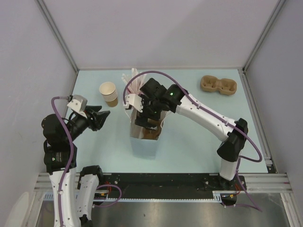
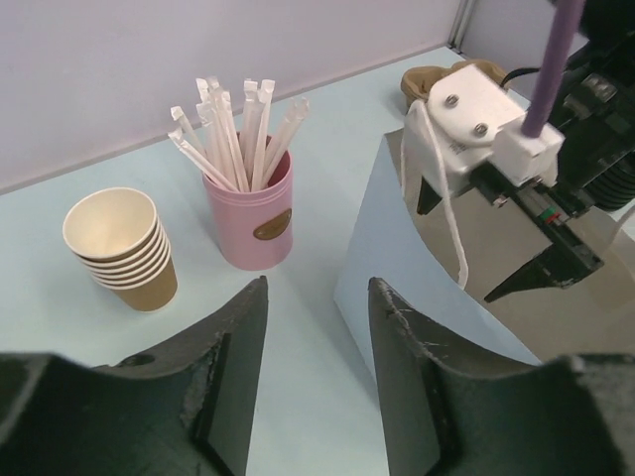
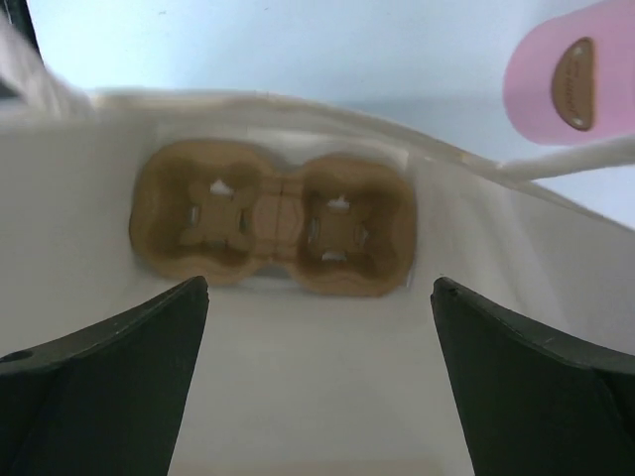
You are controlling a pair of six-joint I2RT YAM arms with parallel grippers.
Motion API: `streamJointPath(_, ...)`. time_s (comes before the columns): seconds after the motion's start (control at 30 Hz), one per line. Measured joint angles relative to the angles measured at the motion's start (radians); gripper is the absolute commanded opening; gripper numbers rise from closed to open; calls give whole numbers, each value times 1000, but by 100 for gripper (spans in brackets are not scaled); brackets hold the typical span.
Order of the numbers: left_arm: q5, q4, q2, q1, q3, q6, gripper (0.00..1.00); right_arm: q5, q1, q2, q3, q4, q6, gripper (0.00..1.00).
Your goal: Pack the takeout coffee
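The takeout coffee is out of view in every frame. A paper bag [image 1: 142,132] [image 2: 382,258] stands open mid-table. My right gripper [image 1: 147,118] [image 3: 319,288] reaches down into its mouth, jaws wide open and holding nothing. Below it, on the bag's floor, lies a brown two-well cup carrier [image 3: 273,218] with both wells empty. My left gripper [image 1: 104,115] [image 2: 317,288] hovers left of the bag, pointing toward it. Its fingers are apart, with only bare table between them.
A stack of tan lidless cups [image 1: 109,93] [image 2: 119,248] and a pink cup of white straws [image 2: 248,213] [image 3: 571,84] stand behind and left of the bag. A second brown carrier [image 1: 218,85] rests at the back right. Walls enclose the table.
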Motion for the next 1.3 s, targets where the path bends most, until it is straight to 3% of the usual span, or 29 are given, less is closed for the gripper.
streamJointPath(0.43,13,0,-9,0,0,-1,66,27,16,-250,22,77,-2,100)
streamJointPath(0.6,18,-2,-2,0,1,1,74,44,18,-274,29,98,-10,100)
streamJointPath(0.93,21,-47,174,0,119,3,82,23,-15,-438,-89,135,-96,99)
streamJointPath(1.2,21,-83,293,-42,188,19,83,-2,-21,-481,-251,214,-161,89)
streamJointPath(1.3,21,-100,340,-72,212,28,75,-13,-24,-471,-270,238,-170,80)
